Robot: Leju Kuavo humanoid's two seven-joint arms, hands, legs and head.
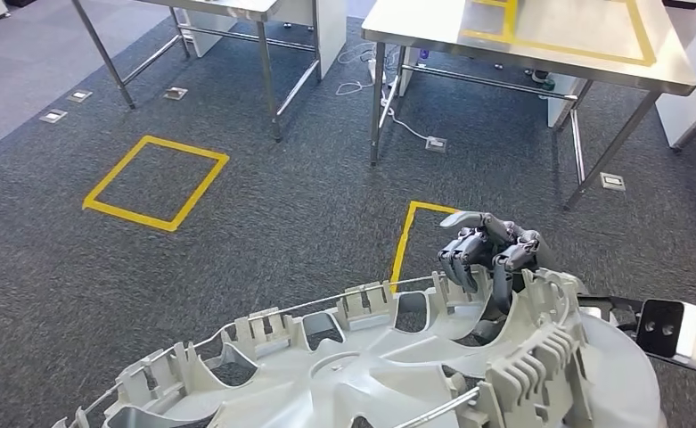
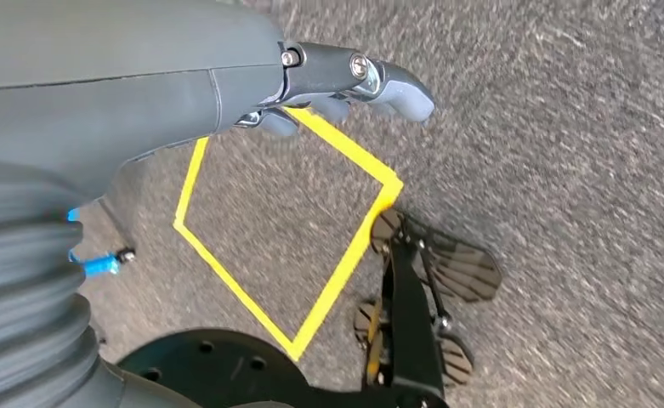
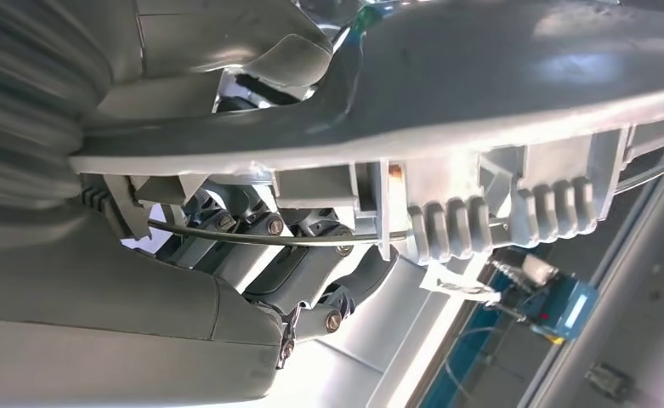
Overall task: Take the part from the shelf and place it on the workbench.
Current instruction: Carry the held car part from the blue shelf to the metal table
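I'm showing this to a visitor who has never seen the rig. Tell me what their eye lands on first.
First, the big grey plastic wheel cover filling the bottom of the head view, inner side up, its clip tabs and wire ring showing. The right hand grips its far rim, fingers curled over the edge. Beyond it, yellow tape squares mark the dark carpet, and a steel workbench with yellow tape stands at the top.

You're looking at a right hand [image 1: 489, 252] with dark grey segmented fingers [image 1: 458, 264] and lighter metal links between the segments, plus a white block with a black face and two round holes at the wrist. Up close its knuckles carry brass-coloured screws. The left hand [image 2: 226, 93] has a smooth grey shell, a ribbed grey cover, silver screws, and a blue-grey thumb tip.
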